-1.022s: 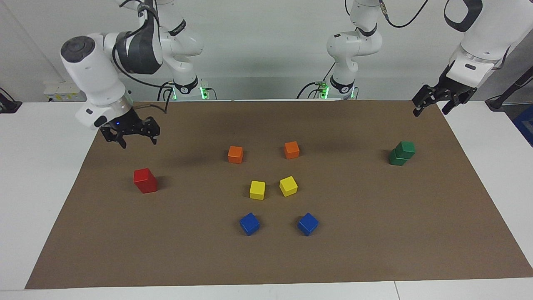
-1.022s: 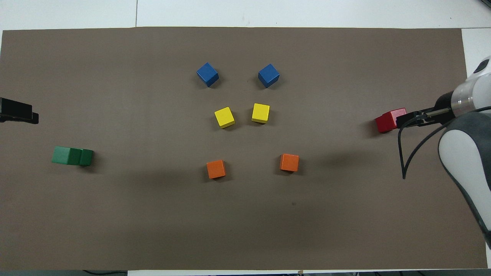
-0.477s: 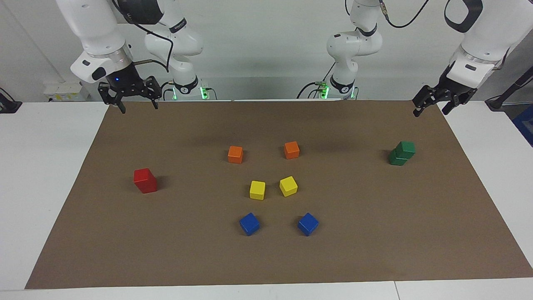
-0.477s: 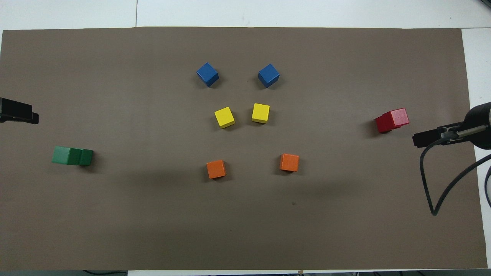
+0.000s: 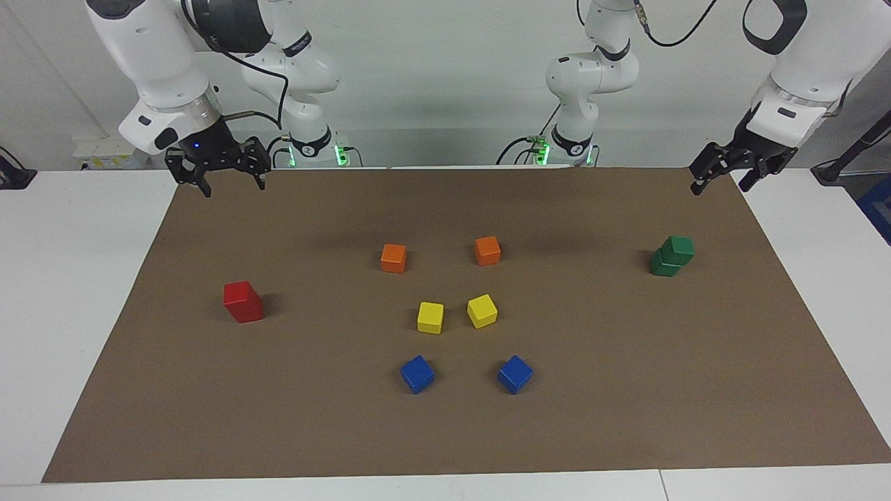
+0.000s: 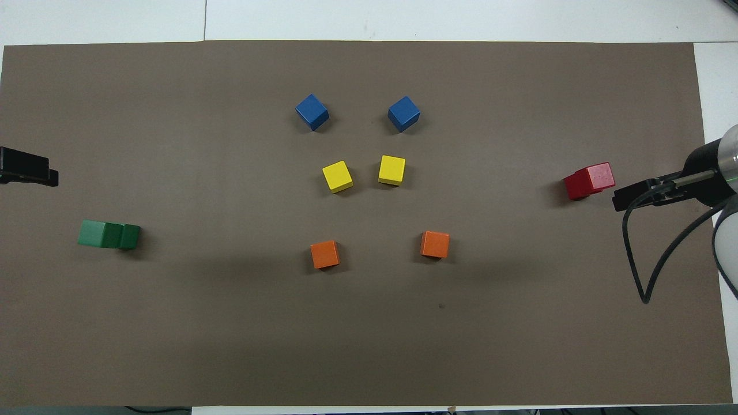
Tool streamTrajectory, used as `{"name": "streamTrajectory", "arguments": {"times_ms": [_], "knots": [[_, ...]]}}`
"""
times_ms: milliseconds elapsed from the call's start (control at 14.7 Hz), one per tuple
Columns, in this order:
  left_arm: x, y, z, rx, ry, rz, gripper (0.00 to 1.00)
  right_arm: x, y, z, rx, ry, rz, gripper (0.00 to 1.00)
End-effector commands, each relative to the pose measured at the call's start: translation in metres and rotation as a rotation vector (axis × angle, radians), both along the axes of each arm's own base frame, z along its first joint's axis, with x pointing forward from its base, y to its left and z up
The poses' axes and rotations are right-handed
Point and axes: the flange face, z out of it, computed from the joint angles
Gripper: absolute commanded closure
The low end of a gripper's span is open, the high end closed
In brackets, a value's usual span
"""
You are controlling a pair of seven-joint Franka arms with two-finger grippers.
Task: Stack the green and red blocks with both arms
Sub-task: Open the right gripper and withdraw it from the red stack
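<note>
Two red blocks (image 5: 243, 301) stand stacked toward the right arm's end of the mat; the stack also shows in the overhead view (image 6: 589, 180). Two green blocks (image 5: 672, 256) stand stacked toward the left arm's end, the upper one slightly offset; they also show in the overhead view (image 6: 109, 234). My right gripper (image 5: 234, 186) is open and empty, raised over the mat's edge nearest the robots, apart from the red stack; it shows in the overhead view (image 6: 631, 197) too. My left gripper (image 5: 719, 186) is open and empty, waiting raised over the mat's corner (image 6: 29, 173).
On the brown mat (image 5: 626, 390), in the middle, sit two orange cubes (image 5: 393, 257) (image 5: 487, 250), two yellow cubes (image 5: 430, 317) (image 5: 482, 310) and two blue cubes (image 5: 417, 374) (image 5: 514, 374), the blue farthest from the robots. White table surrounds the mat.
My right gripper has risen from just above the red stack and drawn back toward the robots' edge of the mat. The left arm and all blocks have not moved.
</note>
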Motion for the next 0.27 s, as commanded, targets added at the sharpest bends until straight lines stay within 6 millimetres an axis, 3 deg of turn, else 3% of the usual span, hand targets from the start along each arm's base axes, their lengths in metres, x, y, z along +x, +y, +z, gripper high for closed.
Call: {"name": "streamTrajectory", "arguments": {"times_ms": [0, 204], "knots": [[-0.0006, -0.0045, 0.0021, 0.0, -0.011, -0.002, 0.0, -0.0004, -0.0017, 0.0059, -0.006, 0.008, -0.023, 0.0], [-0.001, -0.0046, 0.0016, 0.0, -0.011, -0.002, 0.0, -0.0015, -0.0024, 0.0054, -0.012, 0.01, -0.024, 0.0]]}}
